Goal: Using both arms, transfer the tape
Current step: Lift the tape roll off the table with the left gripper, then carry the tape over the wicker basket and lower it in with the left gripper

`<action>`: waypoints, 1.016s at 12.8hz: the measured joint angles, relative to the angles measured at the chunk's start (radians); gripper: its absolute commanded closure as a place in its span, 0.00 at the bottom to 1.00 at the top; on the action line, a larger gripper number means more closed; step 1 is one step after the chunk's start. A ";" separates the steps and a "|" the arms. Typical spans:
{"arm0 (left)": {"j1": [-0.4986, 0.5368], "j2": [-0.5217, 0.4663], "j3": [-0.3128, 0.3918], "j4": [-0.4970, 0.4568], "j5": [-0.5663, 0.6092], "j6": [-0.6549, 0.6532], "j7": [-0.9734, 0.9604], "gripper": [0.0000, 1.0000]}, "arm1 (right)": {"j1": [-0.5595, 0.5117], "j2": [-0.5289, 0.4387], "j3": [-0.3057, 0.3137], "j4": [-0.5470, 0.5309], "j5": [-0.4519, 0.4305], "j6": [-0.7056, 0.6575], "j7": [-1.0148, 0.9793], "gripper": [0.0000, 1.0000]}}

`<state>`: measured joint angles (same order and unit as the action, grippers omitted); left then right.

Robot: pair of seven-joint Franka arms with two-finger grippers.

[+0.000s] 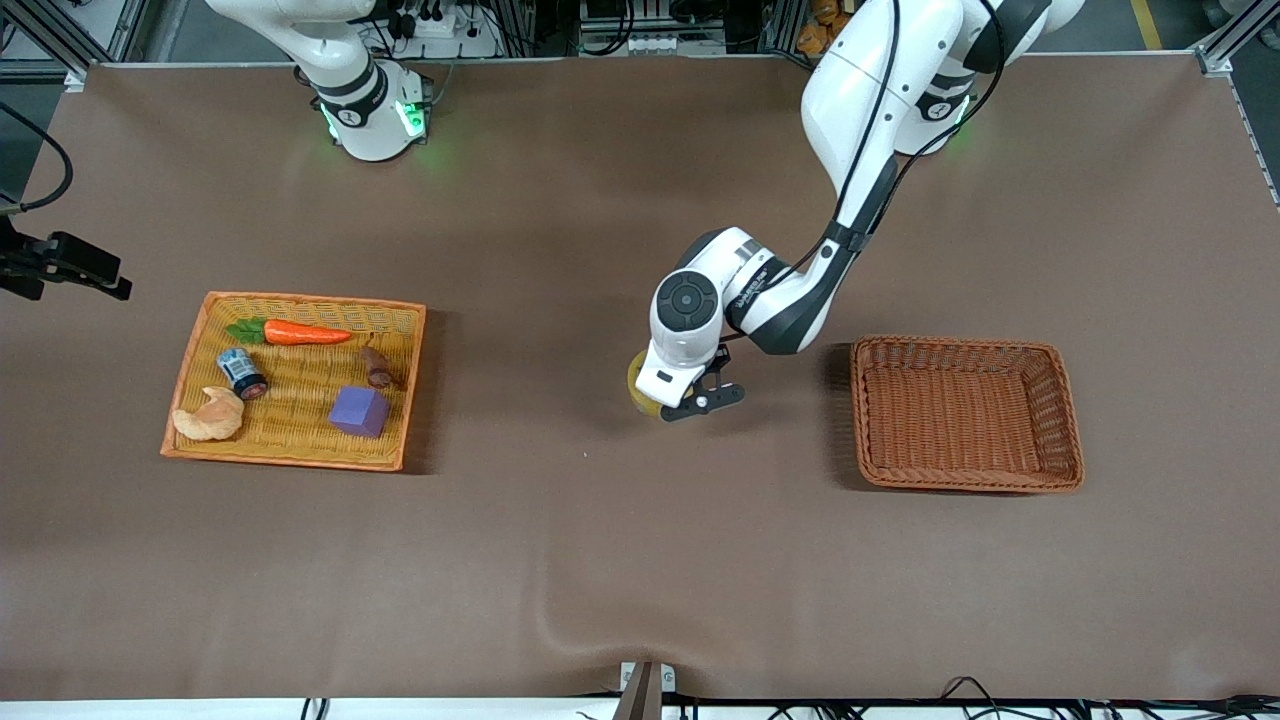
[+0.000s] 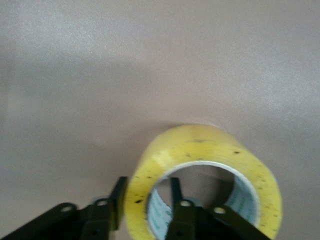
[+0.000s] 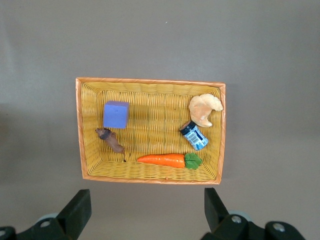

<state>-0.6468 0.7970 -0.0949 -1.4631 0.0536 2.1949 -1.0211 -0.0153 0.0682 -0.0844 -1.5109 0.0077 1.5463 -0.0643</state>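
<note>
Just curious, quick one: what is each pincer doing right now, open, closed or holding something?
Left pincer: its fingers straddle the wall of the tape roll, one inside the hollow, one outside, closing on it.
Right pincer: open, holding nothing, above the yellow basket.

Left tool [image 2: 145, 212] closing low over mid-table; right tool [image 3: 145, 212] waits high, fingers spread.

We see a yellow wicker tray [image 1: 300, 305] on the brown bench [image 1: 560, 560] toward the right arm's end, holding a carrot [image 1: 300, 332], a blue-and-white can [image 1: 241, 371], a croissant [image 1: 210, 416], a purple cube [image 1: 359, 411] and a small brown piece [image 1: 377, 367]. Well apart from that tray, toward the left arm's end, we see an orange-brown wicker basket [image 1: 965, 482].
</note>
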 measured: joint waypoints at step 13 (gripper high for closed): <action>0.126 -0.159 0.021 0.038 0.001 -0.071 -0.003 1.00 | -0.025 0.000 0.002 -0.001 -0.001 -0.011 0.056 0.00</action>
<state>-0.5206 0.6384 -0.0734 -1.4249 0.0542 2.1237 -1.0244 -0.0400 0.0686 -0.0824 -1.5123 0.0071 1.5353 -0.0079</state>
